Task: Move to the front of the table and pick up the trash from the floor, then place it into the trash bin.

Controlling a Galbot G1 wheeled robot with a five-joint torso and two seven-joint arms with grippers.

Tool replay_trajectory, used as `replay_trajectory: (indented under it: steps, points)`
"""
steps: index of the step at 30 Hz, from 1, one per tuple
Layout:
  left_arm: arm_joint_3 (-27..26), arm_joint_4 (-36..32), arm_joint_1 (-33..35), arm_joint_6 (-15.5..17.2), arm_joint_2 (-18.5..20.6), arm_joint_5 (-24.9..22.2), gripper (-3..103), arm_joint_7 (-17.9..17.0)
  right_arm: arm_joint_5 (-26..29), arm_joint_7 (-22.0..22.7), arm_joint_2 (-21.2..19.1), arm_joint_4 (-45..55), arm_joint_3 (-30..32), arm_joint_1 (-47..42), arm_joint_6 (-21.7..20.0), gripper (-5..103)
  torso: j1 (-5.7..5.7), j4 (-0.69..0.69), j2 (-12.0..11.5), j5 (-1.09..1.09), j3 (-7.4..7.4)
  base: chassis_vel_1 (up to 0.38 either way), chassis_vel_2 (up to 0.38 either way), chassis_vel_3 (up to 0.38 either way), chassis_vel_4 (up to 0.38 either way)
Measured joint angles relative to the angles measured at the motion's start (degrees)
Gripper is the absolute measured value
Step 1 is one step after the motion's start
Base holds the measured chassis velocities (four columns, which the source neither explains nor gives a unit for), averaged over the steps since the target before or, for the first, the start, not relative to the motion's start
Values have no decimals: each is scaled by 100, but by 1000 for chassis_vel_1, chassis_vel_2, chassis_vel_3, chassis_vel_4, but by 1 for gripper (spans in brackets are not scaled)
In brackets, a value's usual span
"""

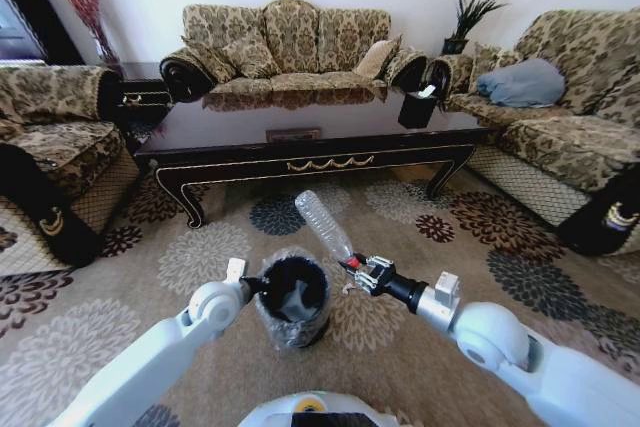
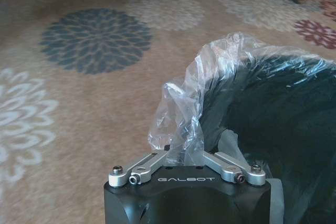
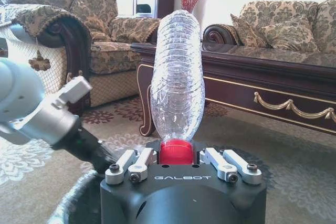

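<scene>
- On your left, the left gripper (image 1: 258,285) sits at the left side of the trash bin (image 1: 295,299), low over the floor (image 1: 120,337).
- From the left wrist you see its fingers (image 2: 181,153) closed on the crinkly clear liner bag (image 2: 181,114) where it folds over the bin's rim, so this claw is pinching the bin's edge.
- The bin itself is the small round black one, standing upright on the flowered carpet directly in front of you, between your two arms and well short of the table (image 1: 310,147).
- Just to the right of the bin, the right gripper (image 1: 356,267) holds the clear plastic bottle (image 1: 322,224) by its red cap (image 1: 350,262).
- In the right wrist view the fingers (image 3: 131,162) are clamped at either side of that cap, and the bottle's body (image 3: 177,87) rises straight out from the claw, base farthest away.
- In the head view the bottle slants up and to the left from the claw, its body above the floor between the bin and the table, beside the bin's upper right rim rather than over its mouth.
- Beyond it, the long dark table runs across the room with its gold scroll ornament facing you.
</scene>
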Motion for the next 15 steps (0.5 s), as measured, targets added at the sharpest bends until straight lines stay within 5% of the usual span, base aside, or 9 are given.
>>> replay_trajectory:
  steps: [7, 15]
  points:
    - [592, 14, -511, 0, -180, -307, 2, -320, -277, 14, 118, -130, -190, -50, 20, 30, 0, -1, 0, 0, 0, 0, 0, 0, 0]
    - [537, -83, -430, 0, -107, -347, 2, -382, -563, -39, 196, -258, -456, -66, 65, 30, 0, 1, 0, -1, 0, 0, 0, 0, 0]
